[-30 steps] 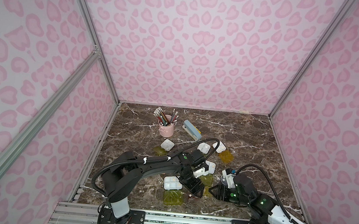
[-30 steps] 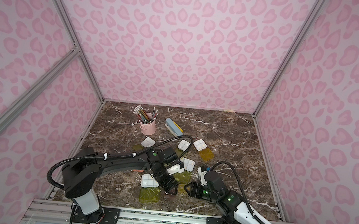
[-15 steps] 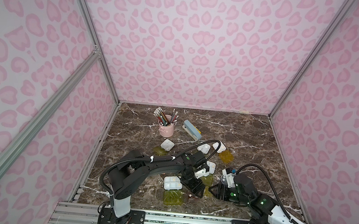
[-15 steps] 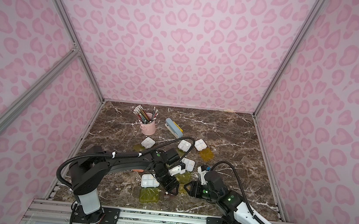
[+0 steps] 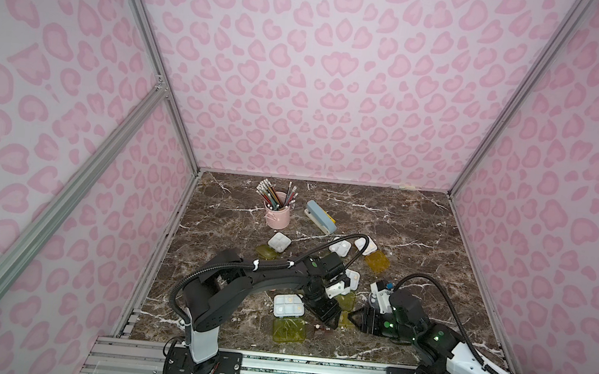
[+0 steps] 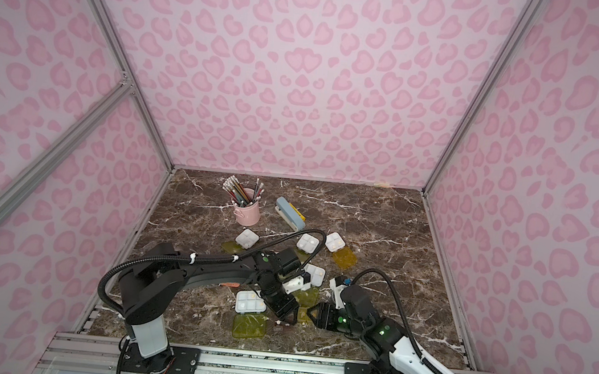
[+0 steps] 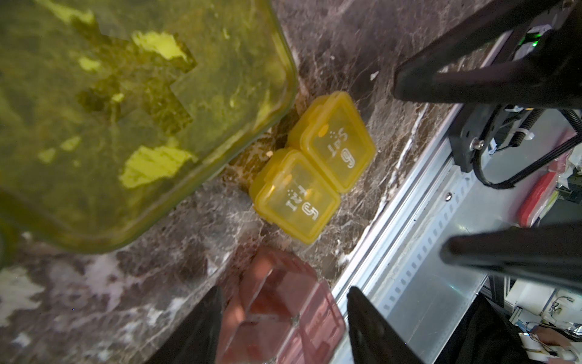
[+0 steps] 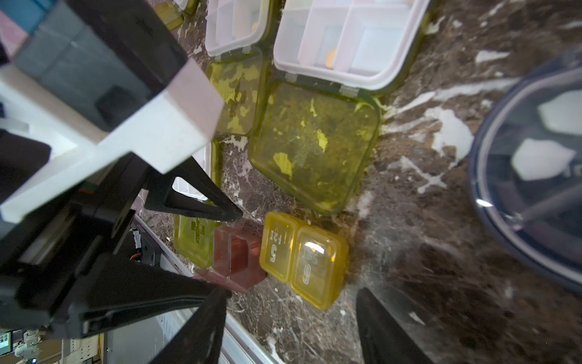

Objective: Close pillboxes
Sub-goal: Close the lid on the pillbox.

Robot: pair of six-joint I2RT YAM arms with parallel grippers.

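Close to the near edge of the worktop [image 5: 419, 223], the left gripper [image 7: 283, 294] has its jaws partly apart on either side of a salmon pillbox [image 7: 280, 315]. They sit close against its sides, and we cannot tell whether they press on it. The left wrist view blurs this box. The right wrist view shows the salmon pillbox [image 8: 239, 255] hollow, with a flap folded out.

Just beside it, toward the right edge, lies a yellow twin pillbox [image 7: 311, 167] with both lids down. We read its figures 5 and 6 only in the wrist views; in both top views it is a yellow sliver between the grippers. The right gripper [image 8: 291, 294] faces it with jaws partly open and nothing between them.

Toward the left edge from the salmon box, a near tray [image 5: 289, 305] lies open, its lime lid [image 5: 290, 331] flat on the worktop. A round case [image 8: 535, 151] with a dark rim and clear top shows clearly only in the right wrist view.

Toward the middle, a middle tray [image 5: 353, 279] lies open. Farther back is a row of three open trays [image 5: 340, 246], one with an amber lid [image 5: 377, 258]. Near the far edge, only the top views show a pink pencil cup [image 5: 277, 216] and a blue-grey stapler [image 5: 320, 216].
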